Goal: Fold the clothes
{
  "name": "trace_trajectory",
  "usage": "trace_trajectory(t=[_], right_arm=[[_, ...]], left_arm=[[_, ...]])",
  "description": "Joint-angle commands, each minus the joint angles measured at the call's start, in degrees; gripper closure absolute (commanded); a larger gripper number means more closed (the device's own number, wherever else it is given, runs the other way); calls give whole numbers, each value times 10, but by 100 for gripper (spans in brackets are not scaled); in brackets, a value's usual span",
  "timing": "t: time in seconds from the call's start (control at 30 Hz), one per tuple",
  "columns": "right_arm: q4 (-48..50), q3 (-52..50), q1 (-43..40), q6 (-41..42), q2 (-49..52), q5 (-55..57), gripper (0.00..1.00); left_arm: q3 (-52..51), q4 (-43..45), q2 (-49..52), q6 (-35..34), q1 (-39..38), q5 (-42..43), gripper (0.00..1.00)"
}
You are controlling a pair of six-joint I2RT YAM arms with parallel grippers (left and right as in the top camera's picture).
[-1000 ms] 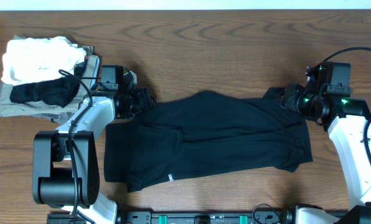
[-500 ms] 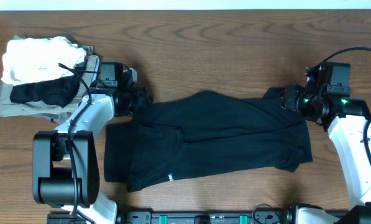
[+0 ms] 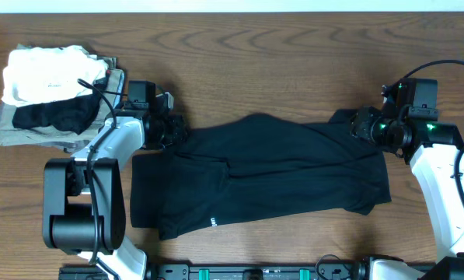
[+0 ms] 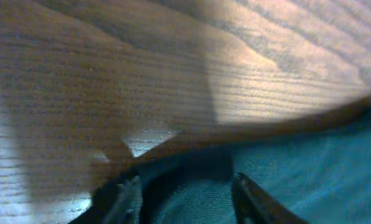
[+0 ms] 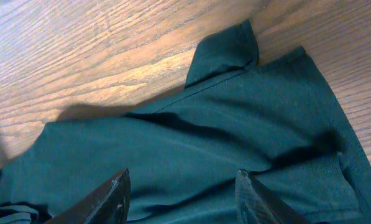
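The clothes are one black T-shirt (image 3: 263, 175), spread flat and wide across the middle of the table, with a small white mark near its front hem. My left gripper (image 3: 172, 129) is at the shirt's back left corner. In the left wrist view its fingers (image 4: 126, 196) stand apart, low over the wood, with the shirt's edge (image 4: 191, 199) lying between them. My right gripper (image 3: 361, 124) is at the back right corner. In the right wrist view the right gripper (image 5: 184, 193) is open above the wrinkled fabric (image 5: 235, 124), gripping nothing.
A pile of folded garments sits at the far left: a white one (image 3: 49, 70) on top, a dark one (image 3: 53, 117) below it, and grey ones (image 3: 18, 134) beneath. The wooden table (image 3: 278, 62) shows bare behind the shirt. The arm bases stand at the front edge.
The left gripper's jaws have drawn closer together at the shirt's corner. The right arm and the shirt have not visibly moved.
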Motion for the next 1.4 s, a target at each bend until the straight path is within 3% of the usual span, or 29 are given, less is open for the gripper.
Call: trace_trajectory(t=[0.0, 0.1, 0.2, 0.4, 0.63, 0.9, 0.97, 1.07, 1.2, 1.37], right_arm=[[0, 4, 6, -9, 1, -3, 48], [0, 4, 6, -9, 1, -3, 48], [0, 4, 6, -9, 1, -3, 48], [0, 4, 6, -9, 1, -3, 49], [3, 4, 6, -9, 1, -2, 67], [12, 4, 6, -7, 1, -1, 68], [11, 4, 6, -7, 1, -1, 67], [10, 4, 6, -7, 1, -2, 67], [11, 4, 6, -7, 1, -3, 67], [10, 4, 6, -7, 1, -3, 67]], left_arm=[[10, -9, 19, 12, -2, -8, 57], [10, -12, 26, 14, -2, -6, 71], [10, -14, 26, 14, -2, -6, 94], [10, -24, -14, 13, -2, 1, 94], [10, -99, -126, 13, -2, 4, 94], [10, -209, -189, 9, -3, 5, 94], [10, -238, -185, 9, -5, 5, 93], [9, -287, -175, 9, -12, 5, 69], [9, -333, -157, 10, -19, 4, 51], [9, -300, -143, 14, -19, 4, 49]])
